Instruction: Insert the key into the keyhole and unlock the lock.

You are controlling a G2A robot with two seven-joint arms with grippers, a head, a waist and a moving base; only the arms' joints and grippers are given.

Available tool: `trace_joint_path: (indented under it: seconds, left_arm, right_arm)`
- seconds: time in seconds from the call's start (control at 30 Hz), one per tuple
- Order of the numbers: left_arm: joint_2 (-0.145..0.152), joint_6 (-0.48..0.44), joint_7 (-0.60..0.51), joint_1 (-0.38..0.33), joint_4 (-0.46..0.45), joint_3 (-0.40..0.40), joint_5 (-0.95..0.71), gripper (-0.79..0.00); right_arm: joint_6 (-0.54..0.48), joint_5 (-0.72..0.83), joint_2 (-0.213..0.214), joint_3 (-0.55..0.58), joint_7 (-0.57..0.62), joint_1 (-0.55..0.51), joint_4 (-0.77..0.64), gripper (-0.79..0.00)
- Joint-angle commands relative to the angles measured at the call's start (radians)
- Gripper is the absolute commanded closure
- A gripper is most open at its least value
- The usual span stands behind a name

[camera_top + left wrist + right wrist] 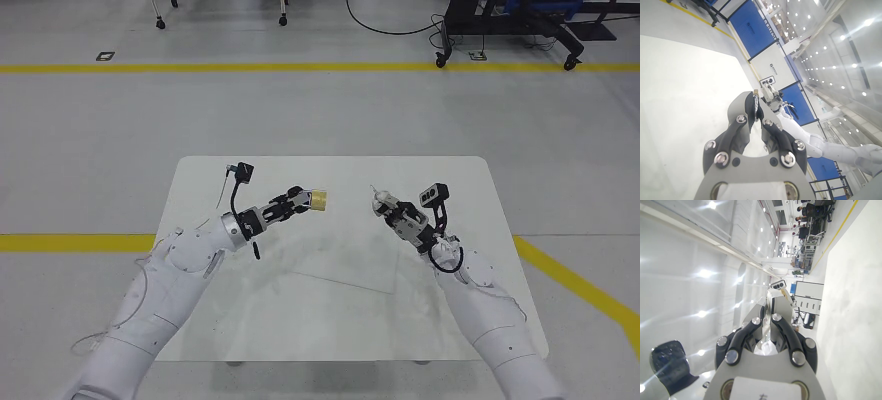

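Above white table (pixel 330 300), left claw (pixel 303 201) clamps the brass lock (pixel 319 200), right claw (pixel 384 208) pinches the key (pixel 376 196)

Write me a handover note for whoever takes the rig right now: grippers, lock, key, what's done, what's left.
Left gripper: jaws shut on the lock, held over the table, brass body pointing toward the other arm.
Right gripper: jaws shut on the key, a small pale thing at its tip, facing the lock.
Done: both things are in hand and face each other, with a gap between them.
Left: line the key up with the keyhole, insert it, turn it. The keyhole is too small to make out.
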Motion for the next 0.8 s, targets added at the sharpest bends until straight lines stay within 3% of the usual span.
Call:
trace_joint_path:
  seconds: [0.0, 0.13, 0.77]
  left_arm:
    - [-0.011, -0.045, 0.063, 0.009, -0.011, 0.018, 0.015, 0.000]
    - [-0.027, -0.113, 0.094, 0.009, -0.015, 0.048, 0.037, 0.000]
    - [-0.067, -0.135, 0.105, -0.040, 0.084, 0.074, 0.041, 0.000]
  right_arm:
    - [0.031, 0.038, -0.014, -0.023, 0.002, 0.025, 0.023, 0.000]
    - [0.027, 0.053, -0.037, -0.054, -0.021, 0.065, 0.079, 0.000]
    - [0.010, 0.118, -0.107, -0.113, 0.077, 0.141, 0.190, 0.000]
